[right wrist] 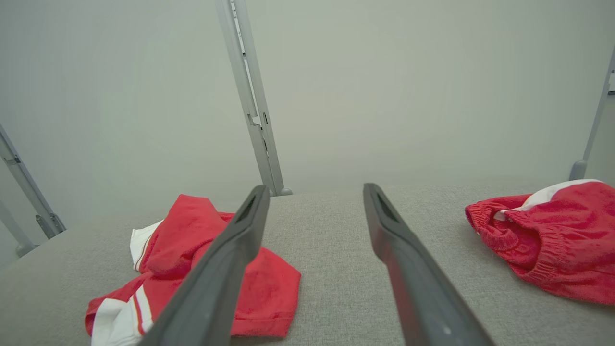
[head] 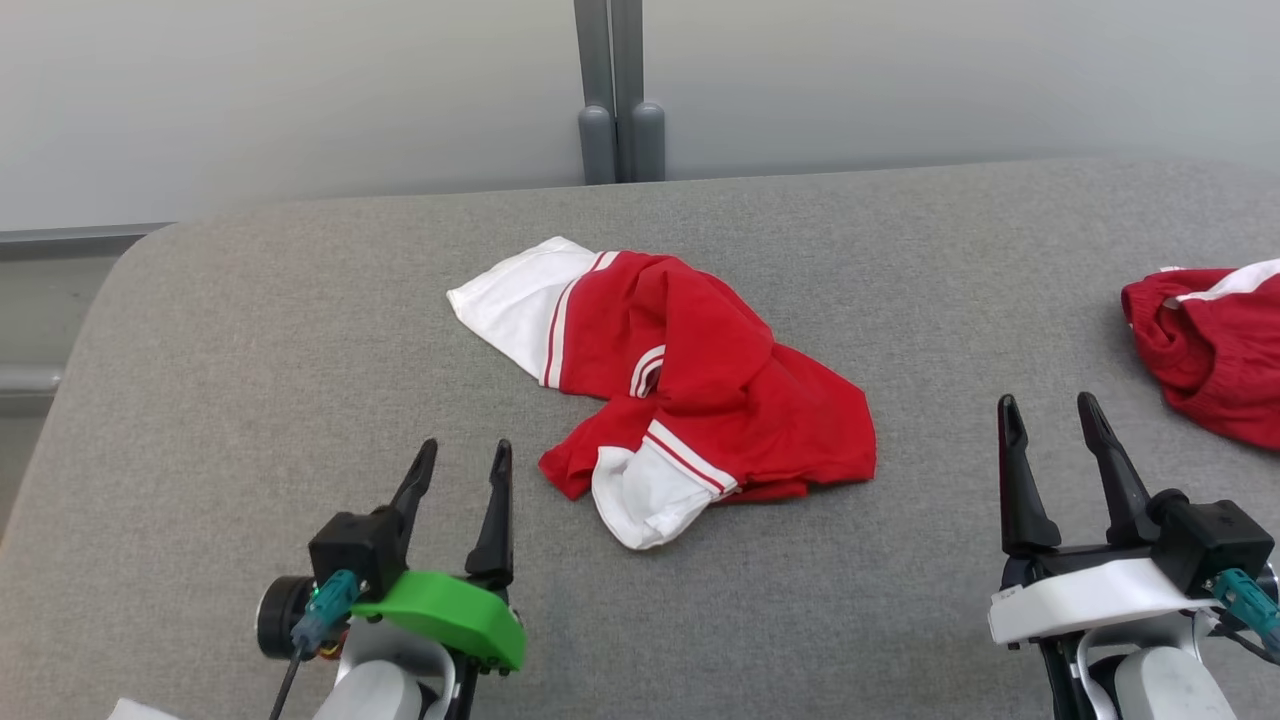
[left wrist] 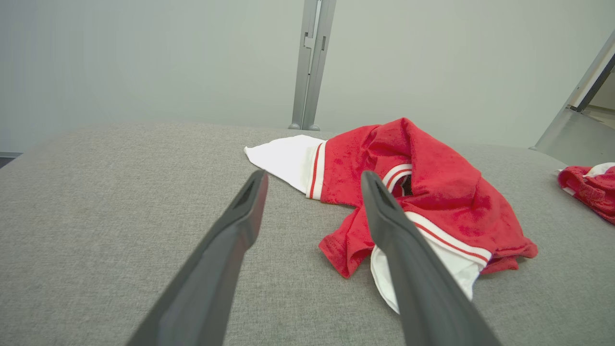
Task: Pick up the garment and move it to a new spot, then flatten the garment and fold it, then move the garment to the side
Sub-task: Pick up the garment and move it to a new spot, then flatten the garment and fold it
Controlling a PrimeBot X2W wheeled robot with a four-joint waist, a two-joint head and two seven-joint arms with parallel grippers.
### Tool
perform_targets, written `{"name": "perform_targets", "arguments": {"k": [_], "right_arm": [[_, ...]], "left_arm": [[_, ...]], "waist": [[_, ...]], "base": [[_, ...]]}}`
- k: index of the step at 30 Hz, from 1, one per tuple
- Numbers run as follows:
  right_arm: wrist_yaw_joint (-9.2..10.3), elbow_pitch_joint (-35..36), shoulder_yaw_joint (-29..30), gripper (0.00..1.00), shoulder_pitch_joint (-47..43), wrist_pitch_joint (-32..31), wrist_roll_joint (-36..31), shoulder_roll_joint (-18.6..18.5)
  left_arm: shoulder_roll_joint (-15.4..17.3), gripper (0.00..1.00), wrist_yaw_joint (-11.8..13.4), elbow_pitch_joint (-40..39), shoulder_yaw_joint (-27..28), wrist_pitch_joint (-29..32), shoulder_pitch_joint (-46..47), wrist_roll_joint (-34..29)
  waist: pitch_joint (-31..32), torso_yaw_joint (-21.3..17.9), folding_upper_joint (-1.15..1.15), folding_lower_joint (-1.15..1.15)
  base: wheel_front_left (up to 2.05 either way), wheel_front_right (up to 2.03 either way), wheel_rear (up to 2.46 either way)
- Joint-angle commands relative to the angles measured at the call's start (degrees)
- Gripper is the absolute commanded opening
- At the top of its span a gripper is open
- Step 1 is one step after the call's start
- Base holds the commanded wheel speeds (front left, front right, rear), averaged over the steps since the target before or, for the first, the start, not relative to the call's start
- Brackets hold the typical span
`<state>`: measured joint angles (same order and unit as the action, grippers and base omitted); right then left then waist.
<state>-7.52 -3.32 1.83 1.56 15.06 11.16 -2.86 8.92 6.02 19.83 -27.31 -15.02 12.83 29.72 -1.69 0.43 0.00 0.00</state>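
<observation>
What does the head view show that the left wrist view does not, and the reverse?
Head view's own: the open right claw and the left arm's green cover. Left wrist view's own: a slanted metal frame at its right edge. Shared: the open left claw, the crumpled red-and-white garment, a second red garment, the grey post.

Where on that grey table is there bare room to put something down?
Widest: the table left of the shirt, beyond the left gripper. Another patch lies between the shirt and the second garment, ahead of the right gripper. A strip runs behind the shirt to the far edge. Crowded: the middle and the right edge.
</observation>
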Motion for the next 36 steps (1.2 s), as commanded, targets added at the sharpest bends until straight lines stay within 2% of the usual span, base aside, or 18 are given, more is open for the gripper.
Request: {"name": "perform_targets", "arguments": {"k": [1, 7, 18, 29, 36], "right_arm": [[0.06, 0.3, -0.2, 1.0, -1.1, 0.2, 0.6, -0.1], [0.06, -0.1, -1.1, 1.0, -1.9, 0.2, 1.3, -0.1], [0.06, -1.6, -1.9, 1.0, -1.3, 0.2, 1.3, -0.1], [0.06, -2.0, -2.3, 1.0, -1.5, 0.2, 1.0, -0.1], [0.06, -1.5, -2.7, 1.0, -0.3, 0.2, 0.9, -0.1]], "left_arm": [[0.8, 1.0, 0.6, -1.1, 1.0, -0.2, -1.7, -0.8], [0.0, 1.0, 1.4, -4.3, 4.7, -0.2, -7.4, -2.0], [-0.9, 1.0, 0.1, -4.2, 7.1, -0.2, -9.6, -4.1], [-1.7, 1.0, -1.1, -3.4, 7.5, -0.2, -9.6, -5.6], [-2.5, 1.0, -2.6, -2.2, 5.0, 0.0, -6.5, -7.2]], "waist": [[0.5, 0.4, 0.0, 0.0], [0.5, 0.3, 0.0, 0.0], [0.7, 0.3, 0.0, 0.0], [0.8, 0.4, 0.0, 0.0], [-0.7, -0.7, 0.0, 0.0]], "base": [[0.0, 0.0, 0.0], [0.0, 0.0, 0.0], [0.0, 0.0, 0.0], [0.0, 0.0, 0.0], [0.0, 0.0, 0.0]]}}
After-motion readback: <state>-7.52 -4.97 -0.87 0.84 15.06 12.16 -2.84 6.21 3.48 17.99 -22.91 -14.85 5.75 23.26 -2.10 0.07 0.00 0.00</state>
